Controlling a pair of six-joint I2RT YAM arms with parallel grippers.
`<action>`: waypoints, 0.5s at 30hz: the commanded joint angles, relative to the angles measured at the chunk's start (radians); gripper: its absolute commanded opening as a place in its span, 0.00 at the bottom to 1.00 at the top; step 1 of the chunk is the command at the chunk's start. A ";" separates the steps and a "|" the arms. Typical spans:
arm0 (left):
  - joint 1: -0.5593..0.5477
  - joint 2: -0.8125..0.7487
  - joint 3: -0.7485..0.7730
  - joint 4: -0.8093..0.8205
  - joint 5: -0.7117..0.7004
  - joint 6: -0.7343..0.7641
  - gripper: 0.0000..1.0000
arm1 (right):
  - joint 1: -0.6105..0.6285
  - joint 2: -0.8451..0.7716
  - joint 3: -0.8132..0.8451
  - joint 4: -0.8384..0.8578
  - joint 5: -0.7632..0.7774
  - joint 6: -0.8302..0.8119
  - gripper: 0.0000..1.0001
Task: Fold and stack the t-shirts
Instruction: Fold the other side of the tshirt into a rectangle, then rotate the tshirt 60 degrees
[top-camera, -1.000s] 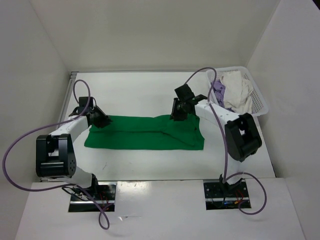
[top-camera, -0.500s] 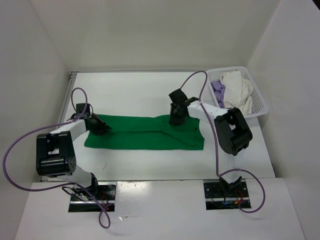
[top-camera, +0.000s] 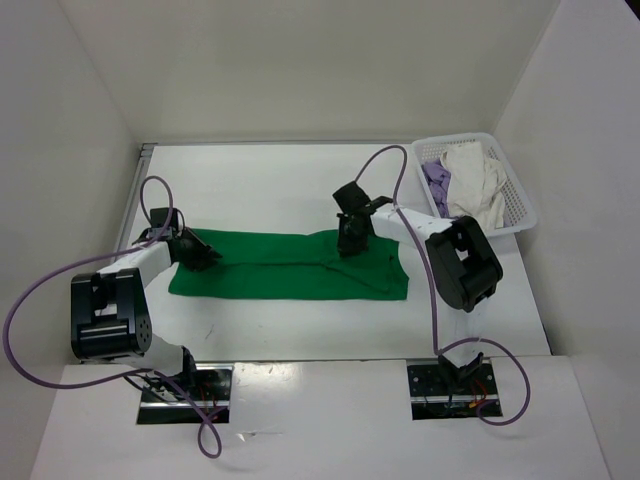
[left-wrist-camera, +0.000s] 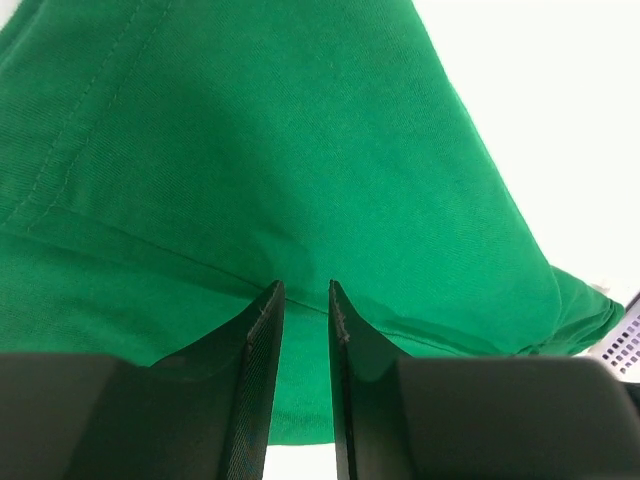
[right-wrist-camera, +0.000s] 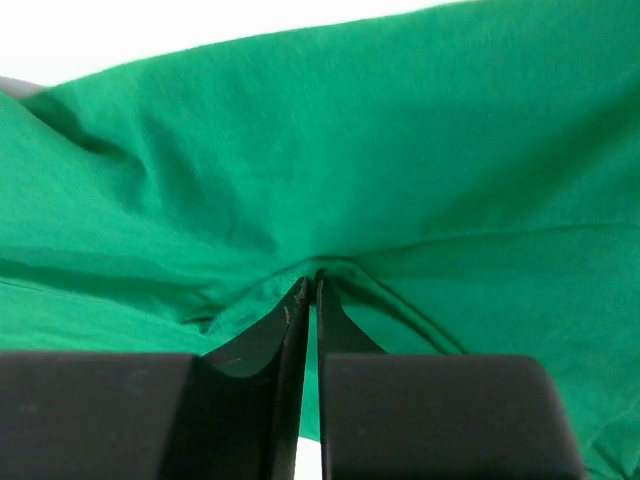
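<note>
Presently, the green t-shirt (top-camera: 290, 265) is laid as a long band across the bench (top-camera: 270, 180). The right fingers (right-wrist-camera: 290, 330) are clamped on a puckered fold at its far edge. The left fingers (left-wrist-camera: 262, 340) are narrowly apart, and any hold cannot be told. A fold is judged in hand; a secured left grasp and a matched lift are called for.

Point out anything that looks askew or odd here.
The bright green t-shirt has a diagonal crease across its right part, and cloth puckers where the right gripper pinches it. The white shirt and lavender shirt lie crumpled in the white mesh basket.
</note>
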 joint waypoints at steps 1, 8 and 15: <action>0.008 -0.028 -0.007 0.019 0.010 0.008 0.32 | 0.010 -0.044 0.016 -0.069 -0.035 -0.027 0.04; 0.008 -0.019 0.004 0.028 0.028 -0.001 0.32 | 0.038 -0.147 -0.070 -0.129 -0.177 -0.036 0.00; 0.008 -0.010 0.048 0.028 0.048 -0.001 0.32 | 0.159 -0.230 -0.147 -0.110 -0.322 0.091 0.12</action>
